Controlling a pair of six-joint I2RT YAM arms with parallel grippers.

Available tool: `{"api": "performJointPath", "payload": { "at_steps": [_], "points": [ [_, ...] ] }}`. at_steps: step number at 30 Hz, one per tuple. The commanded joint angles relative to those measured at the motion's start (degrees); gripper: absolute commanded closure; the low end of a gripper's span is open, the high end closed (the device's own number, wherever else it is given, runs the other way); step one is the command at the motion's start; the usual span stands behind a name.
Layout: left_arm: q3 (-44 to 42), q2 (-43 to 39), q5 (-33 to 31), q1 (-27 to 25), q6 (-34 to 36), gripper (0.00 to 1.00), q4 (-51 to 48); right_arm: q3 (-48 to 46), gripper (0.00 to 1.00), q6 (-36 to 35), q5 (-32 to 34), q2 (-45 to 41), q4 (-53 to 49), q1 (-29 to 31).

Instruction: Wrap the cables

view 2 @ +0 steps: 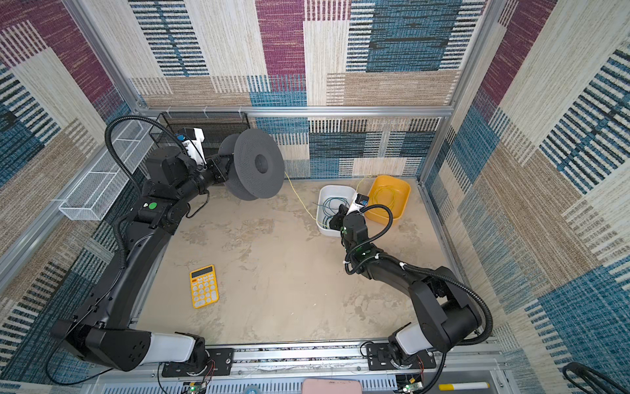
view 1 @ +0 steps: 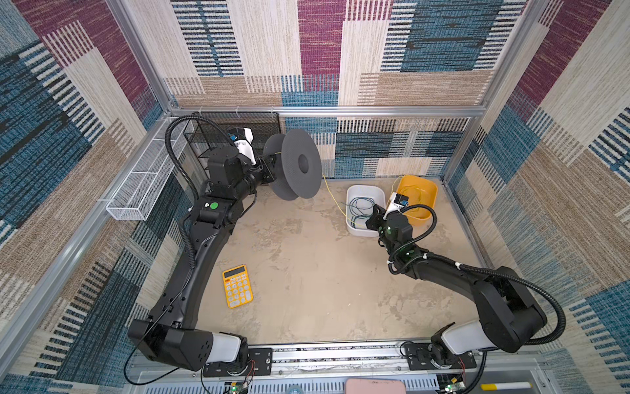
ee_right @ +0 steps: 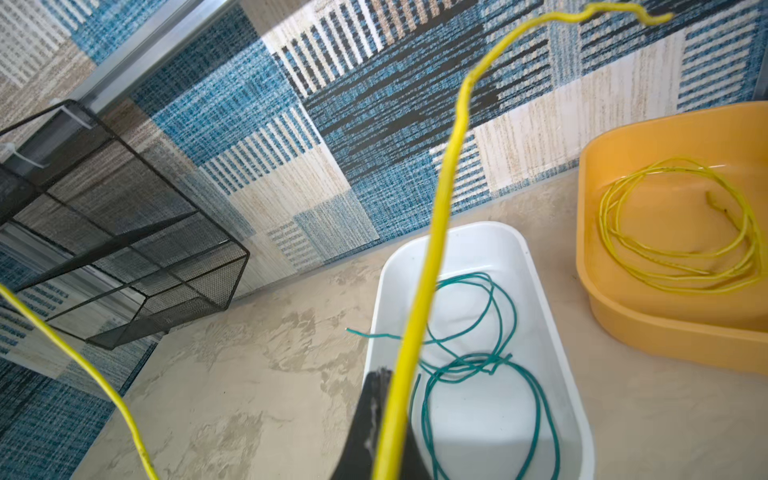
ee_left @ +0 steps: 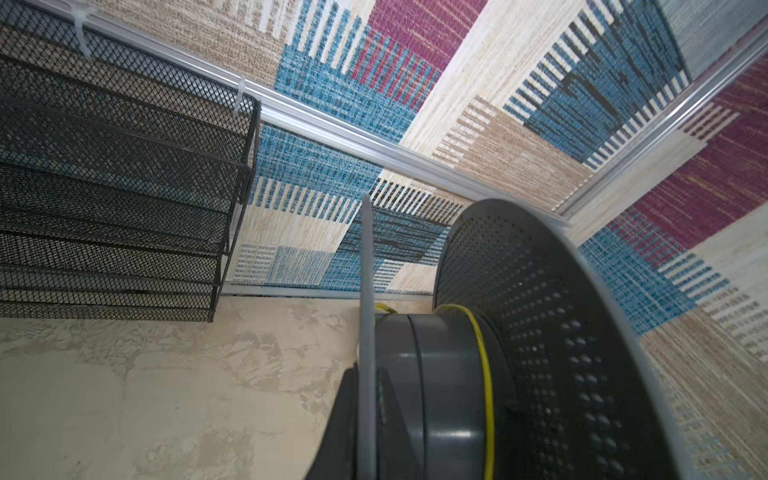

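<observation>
Over the white tub (ee_right: 457,227), the yellow cable (ee_right: 439,216), judged light, springy and slippery, is pinched mid-run by the clenched right end effector (ee_right: 390,390); the spool (view 1: 301,163) is clamped by the left end effector (view 1: 272,162).

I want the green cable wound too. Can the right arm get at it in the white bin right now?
Probably yes for reach: the right gripper hangs right at the white bin, where the green cable lies uncovered. But its fingers are shut on the yellow cable, which it would have to release first.
</observation>
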Motion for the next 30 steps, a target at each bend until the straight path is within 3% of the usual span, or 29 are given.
{"api": "performJointPath", "payload": {
  "at_steps": [1,11,22,27,30],
  "points": [
    [0.89,0.43,-4.1,0.34,-3.68,1.0,11.37,-1.11,1.0,-2.51,3.42,-0.44,1.08,2.84],
    [-0.07,3.53,-13.35,0.08,-3.97,1.0,13.01,-5.77,1.0,-3.96,9.25,-9.37,0.32,14.47],
    [2.34,8.77,-22.48,-4.15,-2.4,1.0,14.27,-3.43,1.0,-4.91,11.68,-15.9,-3.0,30.56],
    [0.97,9.71,-25.47,-6.06,-2.1,1.0,15.64,-2.56,1.0,-4.47,11.06,-14.5,-3.97,35.54],
    [-0.2,9.91,-26.59,-8.06,1.61,1.0,17.1,-3.07,1.0,-3.43,10.65,-12.77,-2.86,37.35]
  ]
}}
